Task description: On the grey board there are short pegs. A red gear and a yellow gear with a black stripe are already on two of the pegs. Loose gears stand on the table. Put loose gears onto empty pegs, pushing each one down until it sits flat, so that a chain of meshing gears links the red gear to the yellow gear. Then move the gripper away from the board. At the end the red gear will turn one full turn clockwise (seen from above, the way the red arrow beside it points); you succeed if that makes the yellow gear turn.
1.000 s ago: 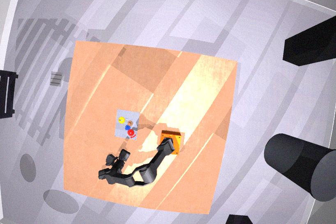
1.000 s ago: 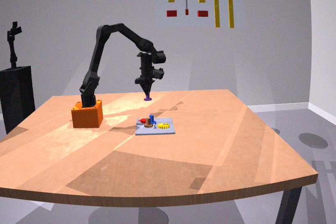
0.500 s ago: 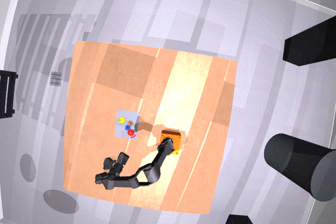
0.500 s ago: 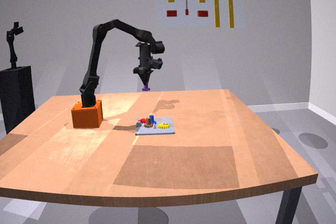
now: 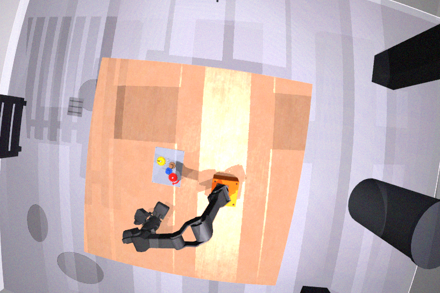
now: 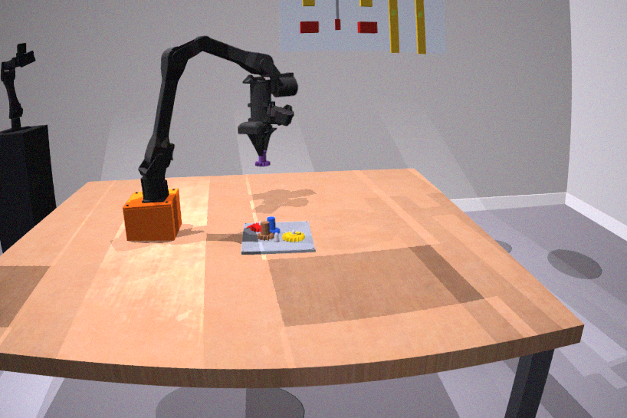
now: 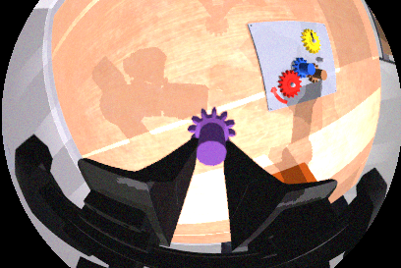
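Observation:
My gripper (image 6: 261,152) (image 7: 211,144) is shut on the handle of a purple gear (image 6: 262,163) (image 7: 211,153) and holds it high above the table, off to the side of the board. The grey board (image 5: 158,180) (image 6: 278,251) (image 7: 260,41) lies flat. On it are the red gear (image 5: 174,176) (image 7: 289,83), a blue gear (image 5: 168,171) (image 6: 271,224) (image 7: 304,68) beside it, a brown gear (image 5: 171,165) (image 6: 265,229) (image 7: 321,75) beside the blue one, and the yellow gear (image 5: 161,159) (image 6: 293,236) (image 7: 311,41). An empty peg (image 6: 276,237) (image 7: 319,59) stands between the brown and yellow gears.
The orange base block (image 5: 232,200) (image 6: 152,222) carries the arm and stands on the wooden table (image 5: 135,69) (image 6: 152,342), beyond the board's red-gear side. The arm reaches out past the board's red-gear side. A curved red arrow (image 7: 278,96) marks the board beside the red gear.

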You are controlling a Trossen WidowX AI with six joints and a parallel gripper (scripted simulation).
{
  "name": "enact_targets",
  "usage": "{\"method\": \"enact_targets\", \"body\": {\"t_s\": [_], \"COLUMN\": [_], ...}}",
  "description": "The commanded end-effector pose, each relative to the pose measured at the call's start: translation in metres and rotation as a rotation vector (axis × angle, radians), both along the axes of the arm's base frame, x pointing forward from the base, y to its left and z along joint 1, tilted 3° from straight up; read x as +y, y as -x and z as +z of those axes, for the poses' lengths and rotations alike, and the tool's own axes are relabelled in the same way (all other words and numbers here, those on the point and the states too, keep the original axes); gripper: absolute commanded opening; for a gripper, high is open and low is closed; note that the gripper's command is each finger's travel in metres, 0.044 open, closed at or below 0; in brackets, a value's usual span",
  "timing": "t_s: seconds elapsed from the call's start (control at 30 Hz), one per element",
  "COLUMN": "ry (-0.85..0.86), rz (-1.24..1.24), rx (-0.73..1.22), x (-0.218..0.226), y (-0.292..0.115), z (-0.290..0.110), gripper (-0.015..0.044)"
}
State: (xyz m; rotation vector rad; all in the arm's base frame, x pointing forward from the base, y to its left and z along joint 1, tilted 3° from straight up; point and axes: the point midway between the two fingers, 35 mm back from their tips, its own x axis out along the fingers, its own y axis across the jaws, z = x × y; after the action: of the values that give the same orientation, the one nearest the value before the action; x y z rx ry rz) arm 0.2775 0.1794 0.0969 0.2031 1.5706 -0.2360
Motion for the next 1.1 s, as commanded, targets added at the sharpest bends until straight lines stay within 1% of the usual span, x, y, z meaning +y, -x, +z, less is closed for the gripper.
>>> {"method": "enact_targets", "body": {"t_s": [0.0,1.07], "ry": [-0.001,0.012], "rz": [0.004,0.002], "rx": [0.003,0.001], "x": [-0.008,-0.081], "y": [-0.005,-0.039], "z": [-0.003,-0.028], "gripper": [0.0,0.0]}}
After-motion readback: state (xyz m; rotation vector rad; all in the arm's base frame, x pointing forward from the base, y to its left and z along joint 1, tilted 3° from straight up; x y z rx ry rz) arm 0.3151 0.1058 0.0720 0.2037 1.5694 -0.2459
